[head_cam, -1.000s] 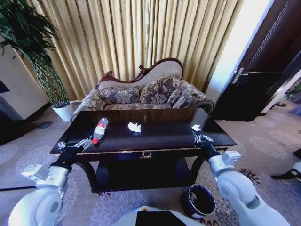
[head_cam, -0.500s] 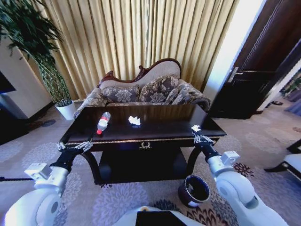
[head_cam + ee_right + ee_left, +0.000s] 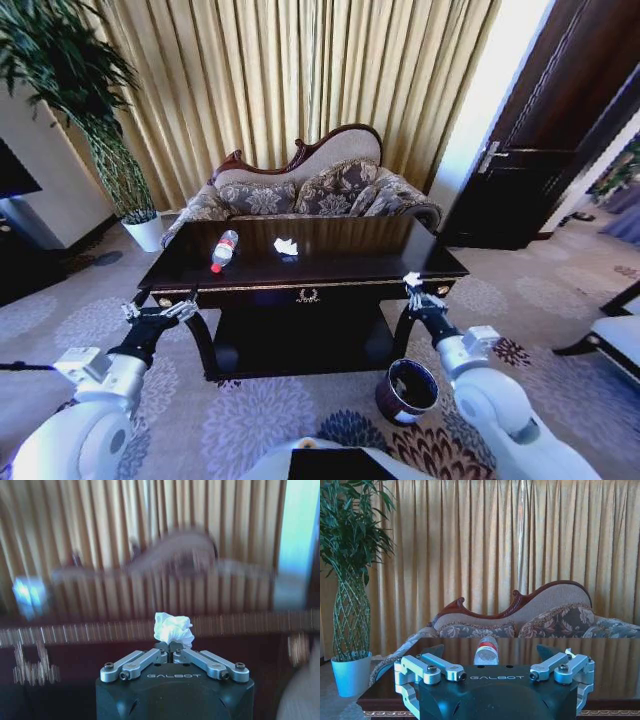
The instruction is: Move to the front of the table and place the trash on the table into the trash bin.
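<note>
A: Trash, where was it in the head view?
B: A bottle [image 3: 224, 250] and a paper wad [image 3: 286, 246] lay apart on the table [image 3: 330, 262], in front of the sofa [image 3: 300, 195]. A second wad [image 3: 411, 279] sat pinched in the right gripper [image 3: 420, 297] at the table's front right corner. The bin [image 3: 407, 391] stood on the carpet just below and near that arm, handy for a drop, I'd judge.
A: And the left gripper [image 3: 160, 312]?
B: Held off the table's front left corner, fingers spread, holding nothing.
A: The left wrist view?
B: Fingers [image 3: 432, 667] parted wide, aimed at the bottle [image 3: 486, 652] lying end-on across the table [image 3: 620, 667], likely lined up for a grab.
A: The right wrist view?
B: Fingers [image 3: 197, 658] clenched on the wad [image 3: 173, 628], gripping its lower edge so it stood clear above them.
</note>
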Available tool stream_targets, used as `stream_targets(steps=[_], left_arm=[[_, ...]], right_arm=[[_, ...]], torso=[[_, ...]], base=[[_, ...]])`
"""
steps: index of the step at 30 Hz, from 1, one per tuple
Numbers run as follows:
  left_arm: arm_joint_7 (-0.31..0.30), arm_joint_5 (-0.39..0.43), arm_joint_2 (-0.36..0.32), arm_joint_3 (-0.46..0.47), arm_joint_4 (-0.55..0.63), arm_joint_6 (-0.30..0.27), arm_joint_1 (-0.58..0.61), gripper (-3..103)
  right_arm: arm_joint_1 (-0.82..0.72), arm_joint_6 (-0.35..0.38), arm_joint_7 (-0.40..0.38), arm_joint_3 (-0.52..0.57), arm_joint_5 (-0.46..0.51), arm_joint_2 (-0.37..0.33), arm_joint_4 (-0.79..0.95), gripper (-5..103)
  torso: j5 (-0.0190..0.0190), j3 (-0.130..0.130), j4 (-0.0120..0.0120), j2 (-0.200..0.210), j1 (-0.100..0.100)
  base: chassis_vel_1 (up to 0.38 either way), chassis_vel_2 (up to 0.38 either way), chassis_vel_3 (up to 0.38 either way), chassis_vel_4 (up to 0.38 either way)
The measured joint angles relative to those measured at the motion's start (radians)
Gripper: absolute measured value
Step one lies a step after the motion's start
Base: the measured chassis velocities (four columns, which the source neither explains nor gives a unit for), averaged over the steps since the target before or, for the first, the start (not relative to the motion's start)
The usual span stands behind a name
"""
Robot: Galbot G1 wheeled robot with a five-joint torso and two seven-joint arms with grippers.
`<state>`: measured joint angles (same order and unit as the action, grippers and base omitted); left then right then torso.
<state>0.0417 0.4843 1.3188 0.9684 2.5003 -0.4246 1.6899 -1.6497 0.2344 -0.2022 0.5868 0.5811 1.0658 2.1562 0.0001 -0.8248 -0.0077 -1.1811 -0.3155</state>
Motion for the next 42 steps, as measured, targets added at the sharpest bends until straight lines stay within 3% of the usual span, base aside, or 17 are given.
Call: stream_targets(steps=[2, 6, 8, 15, 22, 33, 34, 40, 42], left_arm=[[0.000, 0.001, 0.001, 0.001, 0.000, 0.001, 0.000, 100], [0.000, 0.014, 0.005, 0.007, 0.000, 0.003, 0.002, 100], [0.000, 0.014, 0.006, 0.007, 0.000, 0.003, 0.002, 100], [0.000, 0.007, 0.008, 0.010, 0.000, 0.003, 0.008, 100], [0.005, -0.004, 0.014, 0.001, 0.000, -0.001, 0.009, 100], [0.012, -0.004, 0.013, 0.006, 0.000, -0.001, 0.016, 100], [0.012, -0.003, 0.013, 0.006, 0.000, 0.001, 0.016, 100], [0.012, -0.002, 0.018, 0.004, 0.000, 0.006, 0.016, 100], [0.012, -0.001, 0.018, 0.004, 0.000, 0.013, 0.016, 100]], right_arm=[[0.000, 0.005, 0.000, -0.010, 0.000, 0.011, -0.030, 1], [0.073, 0.005, 0.027, -0.056, -0.032, 0.061, -0.301, 1], [0.086, 0.001, 0.030, -0.060, -0.037, 0.064, -0.338, 1], [0.246, -0.066, 0.079, -0.069, -0.151, 0.097, -0.762, 1], [0.346, -0.116, 0.081, -0.067, -0.232, 0.141, -0.992, 1], [0.430, -0.144, 0.032, -0.059, -0.318, 0.197, -1.152, -2], [0.428, -0.143, 0.028, -0.062, -0.334, 0.195, -1.150, 7], [0.423, -0.140, 0.025, -0.059, -0.348, 0.189, -1.143, 22], [0.418, -0.139, 0.024, -0.056, -0.348, 0.183, -1.137, 33]], torso=[[0.0000, 0.000, 0.0001, 0.000, 0.000], [0.0001, 0.000, 0.0004, 0.000, 0.000], [0.0002, 0.000, 0.0004, 0.000, 0.000], [-0.0001, 0.000, 0.0001, 0.000, 0.000], [-0.0003, 0.000, 0.0003, 0.000, 0.000], [-0.0003, 0.000, 0.0003, 0.000, 0.000], [-0.0002, 0.000, 0.0003, 0.000, 0.000], [-0.0001, 0.000, 0.0003, 0.000, 0.000], [-0.0001, 0.000, 0.0003, 0.000, 0.000]], base=[[0.000, 0.000, 0.000, 0.000], [0.000, 0.000, 0.000, 0.000], [0.000, 0.000, 0.000, 0.000], [0.000, 0.000, 0.000, 0.000], [0.000, 0.000, 0.000, 0.000], [0.000, 0.000, 0.000, 0.000], [0.000, 0.000, 0.000, 0.000], [0.000, 0.000, 0.000, 0.000], [0.000, 0.000, 0.000, 0.000]])
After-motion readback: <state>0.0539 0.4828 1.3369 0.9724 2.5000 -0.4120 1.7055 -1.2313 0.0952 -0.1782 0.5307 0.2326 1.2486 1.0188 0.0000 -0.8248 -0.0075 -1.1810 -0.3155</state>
